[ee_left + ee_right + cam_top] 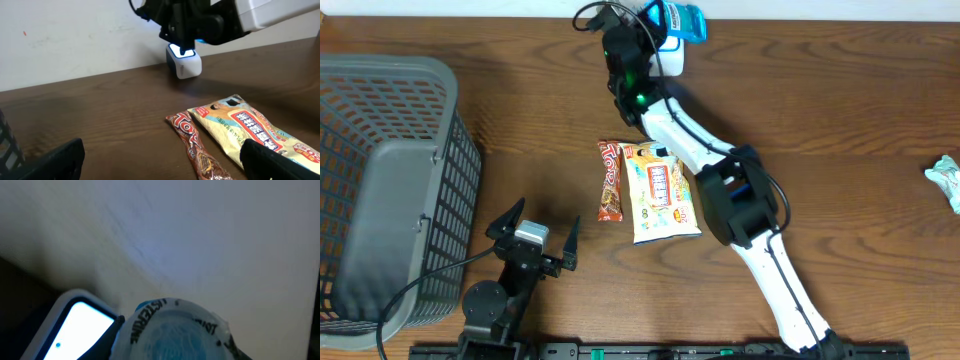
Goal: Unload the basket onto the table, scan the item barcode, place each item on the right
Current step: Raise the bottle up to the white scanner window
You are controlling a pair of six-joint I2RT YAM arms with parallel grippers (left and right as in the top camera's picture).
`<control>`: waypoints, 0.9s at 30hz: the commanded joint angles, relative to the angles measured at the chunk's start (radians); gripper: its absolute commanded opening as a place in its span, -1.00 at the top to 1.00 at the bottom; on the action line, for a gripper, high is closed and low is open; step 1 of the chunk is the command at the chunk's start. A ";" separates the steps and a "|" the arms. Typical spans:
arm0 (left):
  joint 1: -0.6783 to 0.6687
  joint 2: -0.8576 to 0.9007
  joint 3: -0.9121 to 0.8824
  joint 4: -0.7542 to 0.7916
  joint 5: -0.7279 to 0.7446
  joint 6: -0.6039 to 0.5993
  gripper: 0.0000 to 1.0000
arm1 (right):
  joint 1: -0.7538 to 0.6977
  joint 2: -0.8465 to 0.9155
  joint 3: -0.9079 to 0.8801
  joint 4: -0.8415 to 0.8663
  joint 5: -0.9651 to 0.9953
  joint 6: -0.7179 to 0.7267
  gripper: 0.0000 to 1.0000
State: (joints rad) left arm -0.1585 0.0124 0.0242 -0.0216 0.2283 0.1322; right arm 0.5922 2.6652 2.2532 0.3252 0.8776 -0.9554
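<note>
A small blue Listerine bottle [684,20], the item, is held at the table's far edge with my right gripper [658,22] shut on it. Right beside it stands the white scanner [670,58] with its window lit. In the right wrist view the bottle's cap end [175,330] fills the lower middle and the glowing scanner window [80,325] lies to its left. From the left wrist view the scanner [183,61] stands under the right arm's black wrist. My left gripper [538,230] rests near the front edge, open and holding nothing.
A brown snack bar [609,180] and a cream snack packet [660,190] lie mid-table, just ahead of my left fingers [270,160]. A grey mesh basket [380,190] stands at the left. A crumpled pale wrapper [945,180] lies at the right edge.
</note>
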 commanded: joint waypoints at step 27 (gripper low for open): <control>-0.003 -0.001 -0.019 -0.031 0.002 0.010 -0.99 | 0.025 0.057 0.072 0.064 0.027 -0.222 0.78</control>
State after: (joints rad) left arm -0.1585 0.0124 0.0242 -0.0219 0.2287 0.1322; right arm 0.6018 2.7499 2.2898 0.3531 0.8677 -1.0866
